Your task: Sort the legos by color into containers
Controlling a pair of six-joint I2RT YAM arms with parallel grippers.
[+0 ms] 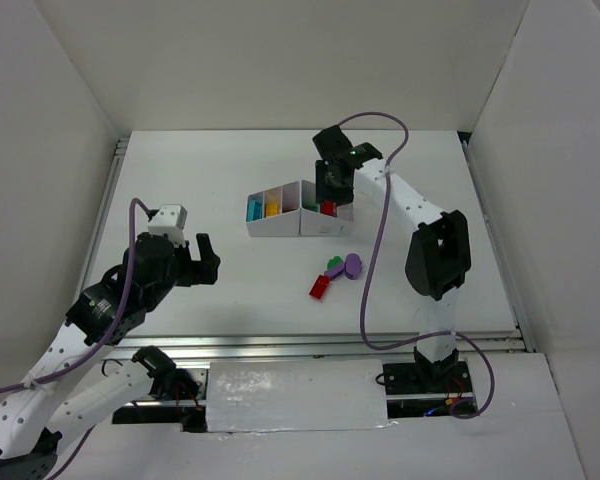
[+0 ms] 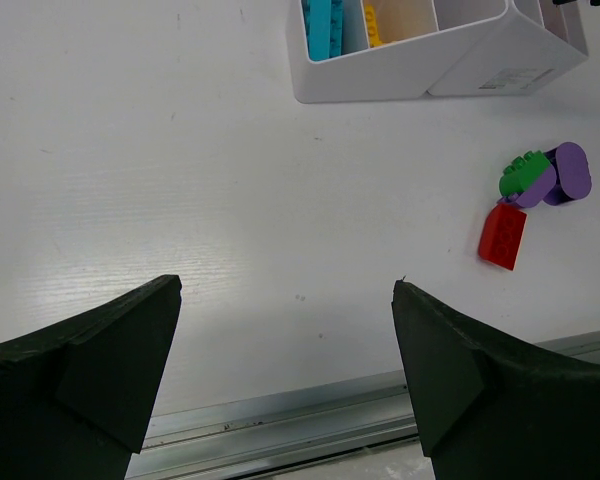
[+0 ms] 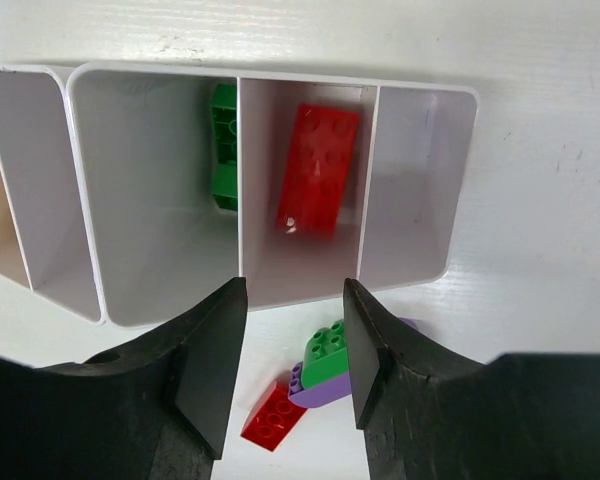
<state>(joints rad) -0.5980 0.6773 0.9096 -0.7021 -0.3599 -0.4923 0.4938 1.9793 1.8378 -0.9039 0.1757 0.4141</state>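
The white organizer tray (image 1: 280, 228) stands mid-table. In the top view it holds a light blue brick (image 1: 254, 209), a yellow brick (image 1: 272, 209), a green brick (image 1: 310, 207) and a red brick (image 1: 328, 208). My right gripper (image 3: 294, 300) is open and empty above the tray (image 3: 155, 290), over the compartment with the red brick (image 3: 318, 170); a green brick (image 3: 222, 145) lies one compartment left. Loose red (image 1: 320, 287), green (image 1: 334, 267) and purple (image 1: 353, 265) bricks lie in front of the tray. My left gripper (image 2: 287, 290) is open and empty, left of them.
White walls enclose the table on three sides. A metal rail (image 2: 280, 410) runs along the near edge. In the left wrist view the loose red (image 2: 504, 237), green (image 2: 521, 174) and purple (image 2: 572, 172) bricks touch one another below the tray (image 2: 410, 75).
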